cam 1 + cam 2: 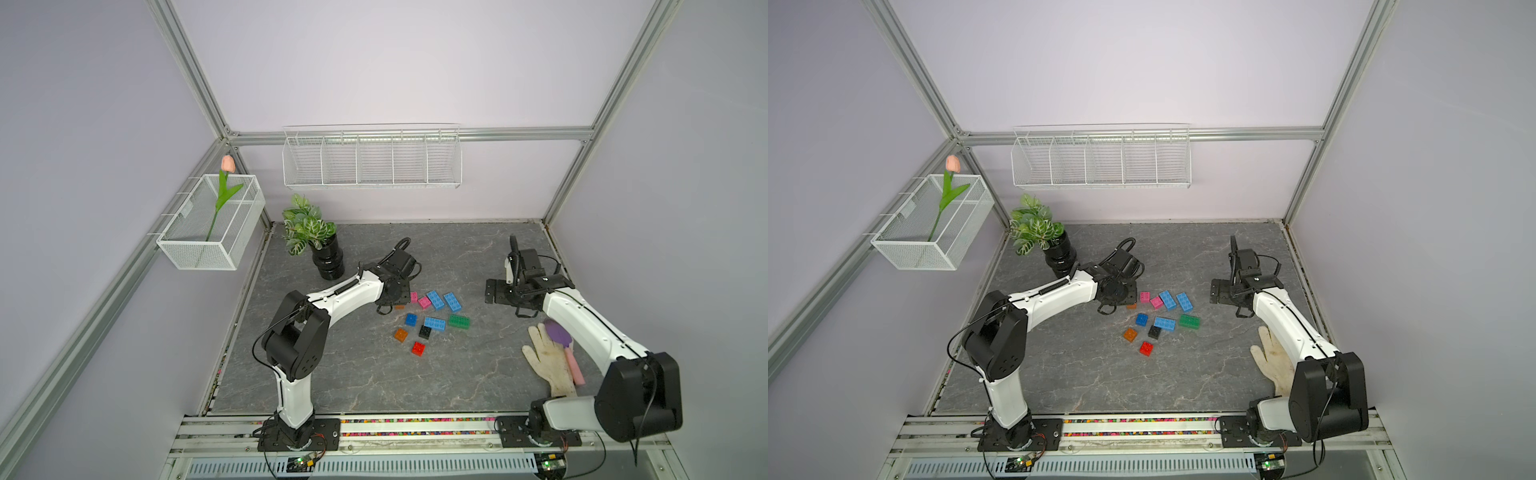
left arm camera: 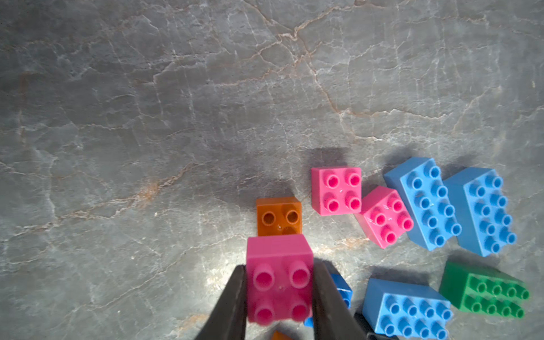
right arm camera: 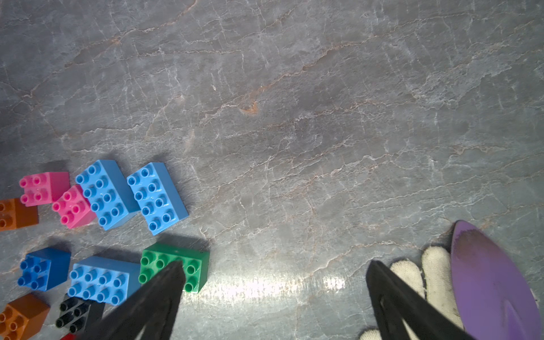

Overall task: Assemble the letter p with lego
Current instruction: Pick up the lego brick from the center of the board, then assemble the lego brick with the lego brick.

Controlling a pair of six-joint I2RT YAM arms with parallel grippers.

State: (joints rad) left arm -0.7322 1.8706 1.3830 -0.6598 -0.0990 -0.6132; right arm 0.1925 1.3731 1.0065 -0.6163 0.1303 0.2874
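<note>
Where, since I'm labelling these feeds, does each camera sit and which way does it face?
Both top views: high over the front edge, looking down and back across the table; left arm and right arm show.
Left wrist: on the left arm, looking down along the left tool, shut on a pink brick; only its fingers show.
Right wrist: on the right arm, looking down past the open right tool at the table; only its fingers show.
Shared: both wrist views catch the green brick.

Lego bricks (image 1: 1164, 323) lie scattered around the middle of the surface (image 1: 1100, 374). The left gripper (image 1: 1117, 296) hangs over their left end; the right gripper (image 1: 1216, 296) hovers apart toward the right edge.
</note>
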